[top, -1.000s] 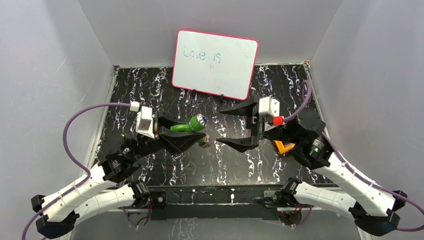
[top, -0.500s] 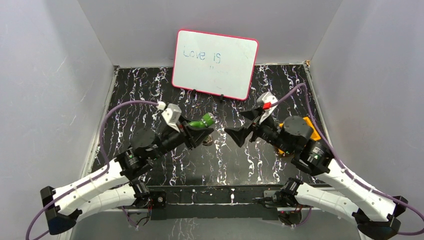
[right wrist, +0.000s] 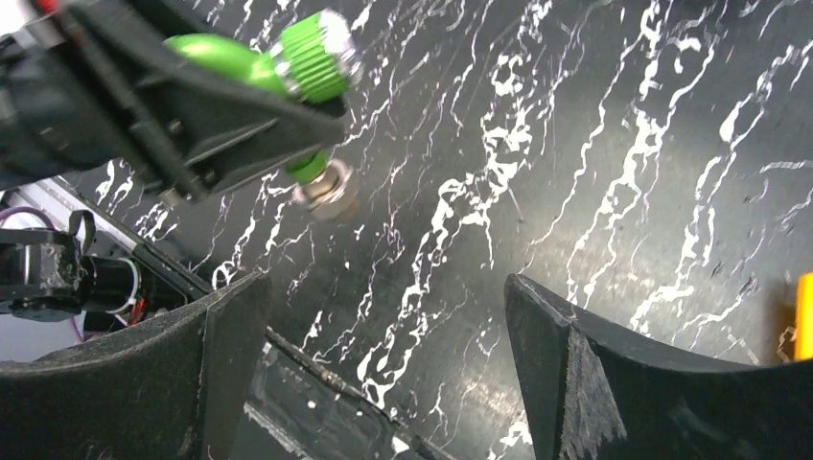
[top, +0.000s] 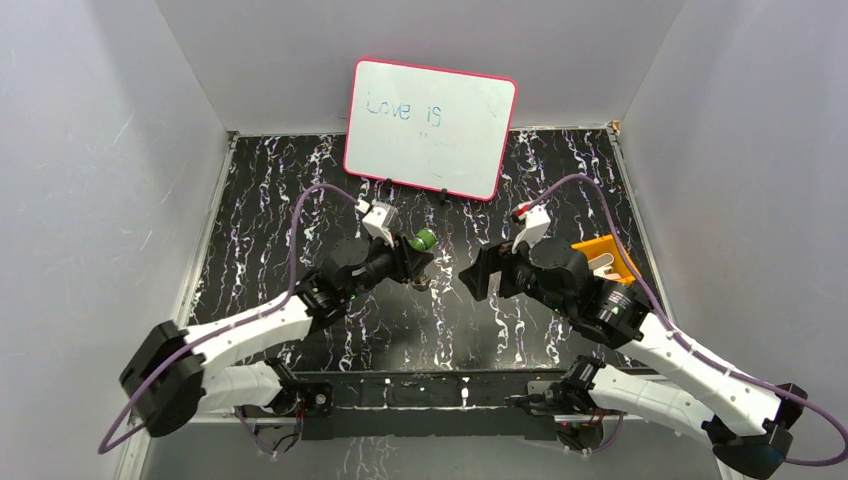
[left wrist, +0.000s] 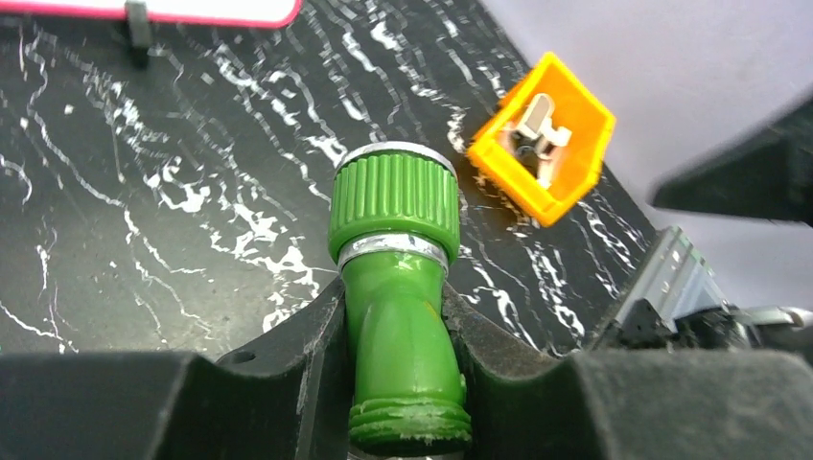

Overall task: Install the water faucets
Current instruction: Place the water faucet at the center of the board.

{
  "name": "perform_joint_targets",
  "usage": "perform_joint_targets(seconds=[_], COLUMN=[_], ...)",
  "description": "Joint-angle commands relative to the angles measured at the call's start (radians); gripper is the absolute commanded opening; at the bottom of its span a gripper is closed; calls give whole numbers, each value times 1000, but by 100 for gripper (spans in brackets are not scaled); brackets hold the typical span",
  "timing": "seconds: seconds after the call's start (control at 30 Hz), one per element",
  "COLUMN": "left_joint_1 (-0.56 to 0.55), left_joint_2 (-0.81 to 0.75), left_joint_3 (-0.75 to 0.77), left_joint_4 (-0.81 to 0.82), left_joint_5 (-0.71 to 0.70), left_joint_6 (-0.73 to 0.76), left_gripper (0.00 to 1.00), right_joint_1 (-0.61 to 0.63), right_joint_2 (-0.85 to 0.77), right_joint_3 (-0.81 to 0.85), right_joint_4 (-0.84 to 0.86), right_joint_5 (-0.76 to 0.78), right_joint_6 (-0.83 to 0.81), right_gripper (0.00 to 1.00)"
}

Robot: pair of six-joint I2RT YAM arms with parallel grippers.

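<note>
Faucet (left wrist: 395,278) clamped in the left end effector (top: 405,265), held over the middle of the surface (top: 280,190) and apparently clear of it. The green body is pinched crosswise between the fingers, knurled cap past the tips, silver threaded fitting (right wrist: 326,187) angled down. Right end effector (right wrist: 379,287) is spread wide and empty, just to the right of the faucet, facing it. Long axis runs from the left arm toward back-right. Right arm is free — likely takes the fitting or cap next. Orange tray (top: 600,255) sits behind it, apart.
</note>
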Motion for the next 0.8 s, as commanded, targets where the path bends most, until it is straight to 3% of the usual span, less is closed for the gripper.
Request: perform_joint_targets(seconds=[0.0,0.3,0.77], left_joint_1=[83,164,218], left_joint_2=[142,414,419], left_joint_3=[-10,-50,-191], left_joint_4=[300,487,522], left_joint_5=[150,233,217], left_joint_6=[-109,-104,-104], left_gripper=[0,0,43], right_joint_1=[0,0,1], right_joint_2=[-1,-4,47], right_joint_3=[-8,-69,-75], right_joint_4=[-36,-29,15], right_joint_5=[-8,-31,-76], right_joint_6=[127,200,194], right_gripper=[99,99,99])
